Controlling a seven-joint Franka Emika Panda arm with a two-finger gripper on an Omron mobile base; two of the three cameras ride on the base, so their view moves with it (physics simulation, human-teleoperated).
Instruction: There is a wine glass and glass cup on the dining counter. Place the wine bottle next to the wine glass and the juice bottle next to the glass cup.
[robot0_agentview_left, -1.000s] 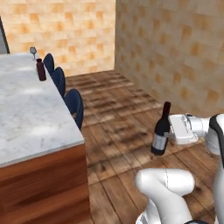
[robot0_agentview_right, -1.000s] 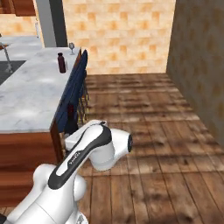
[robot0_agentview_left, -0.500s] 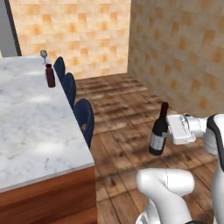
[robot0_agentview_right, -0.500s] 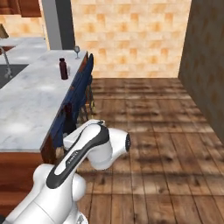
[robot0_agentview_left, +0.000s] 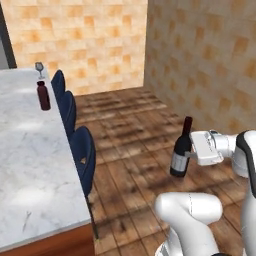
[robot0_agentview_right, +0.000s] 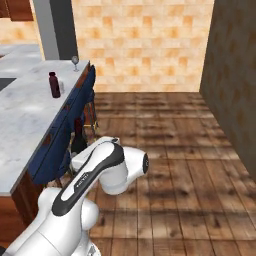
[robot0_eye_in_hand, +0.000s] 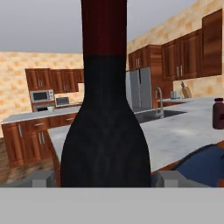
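Carry step: tool (robot0_agentview_left: 189, 154) clamped on the upright wine bottle (robot0_agentview_left: 181, 149), held over the wood floor right of the counter (robot0_agentview_left: 25, 165), wine glass (robot0_agentview_left: 39, 68) at the counter's far end; next, I judge, bring the bottle up over the marble and set it just beside that glass

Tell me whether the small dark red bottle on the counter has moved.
No. The small dark red bottle keeps its place by the wine glass; the camera moved.

The wine bottle (robot0_eye_in_hand: 105, 122) stands between the claw's fingertips; its top is cropped
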